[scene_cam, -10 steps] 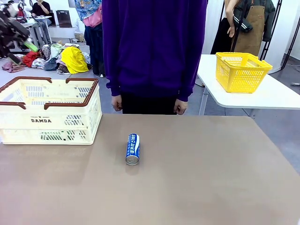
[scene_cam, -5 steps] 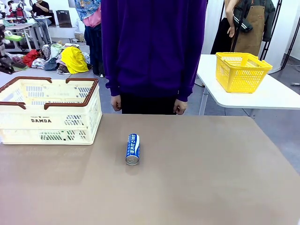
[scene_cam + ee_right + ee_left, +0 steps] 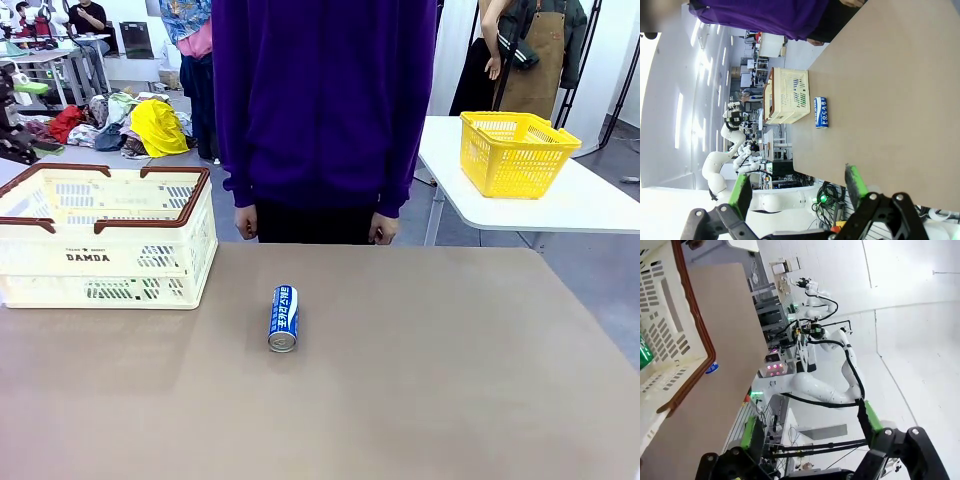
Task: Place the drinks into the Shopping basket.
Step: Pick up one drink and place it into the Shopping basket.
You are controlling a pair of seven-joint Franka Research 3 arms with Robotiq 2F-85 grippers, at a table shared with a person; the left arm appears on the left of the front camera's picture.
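The bench (image 3: 420, 400) is seen as a wide brown surface, with a person in a purple top (image 3: 325, 100) standing at its far edge. On its left part stands one Shopping basket (image 3: 105, 240), cream-white perforated plastic with a dark brown rim and handles; "DAMDA" is printed in dark letters on its near wall. One yellow mesh basket (image 3: 515, 150) is set on a separate white table at the right. Two drinks can be counted. One slim blue can (image 3: 283, 318) with white lettering and a silver end lies on its side near the middle of the bench, right of the basket and apart from it; "POCARI" can be read on it in the right wrist view. A green can (image 3: 644, 351) is partly seen inside the basket. The left gripper (image 3: 807, 432) is held with its fingers apart and empty. The right gripper (image 3: 797, 187) is likewise spread wide, with nothing between its fingers.
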